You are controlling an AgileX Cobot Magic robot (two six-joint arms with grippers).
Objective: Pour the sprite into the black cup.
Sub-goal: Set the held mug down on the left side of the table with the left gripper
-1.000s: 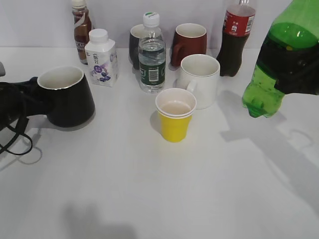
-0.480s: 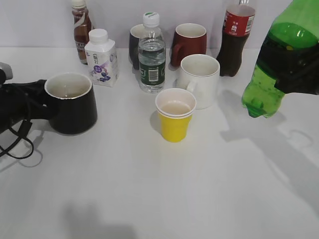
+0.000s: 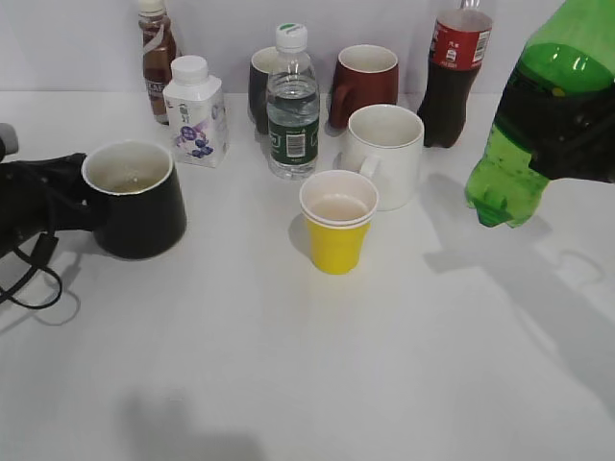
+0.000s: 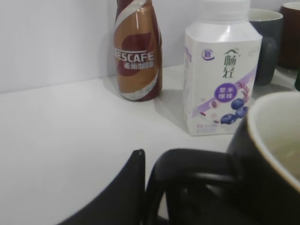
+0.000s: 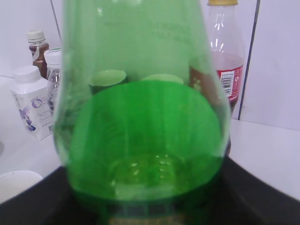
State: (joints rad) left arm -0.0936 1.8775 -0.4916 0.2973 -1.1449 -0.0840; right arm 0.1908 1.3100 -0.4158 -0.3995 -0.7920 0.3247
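Two arms work at the edges of the white counter. On the left, the left claw is clamped on the loop handle of the black cup, which is held upright a little above the counter w/ its white inside showing. In the left wrist view the handle fills the lower frame beside one dark finger; the other finger isn't visible there.

On the right, the sprite hangs in the air, well apart from the black cup, tilted, w/ its bumpy base pointing down-left toward the counter. The right claw wraps the bottle's middle as a dark band, clamped on it. In the right wrist view the green bottle body fills most of the frame, w/ the black claw along the bottom edge; liquid level is hard to read, prob. some pooled low in the bottle.

Btwn the two arms stand a yellow paper cup, near center, and a white mug just behind it. Back row, left to right: coffee bottle, white milk carton, small dark mug partly hidden by the clear water bottle, dark red mug, cola bottle. A black cable loops on the counter below the left arm.
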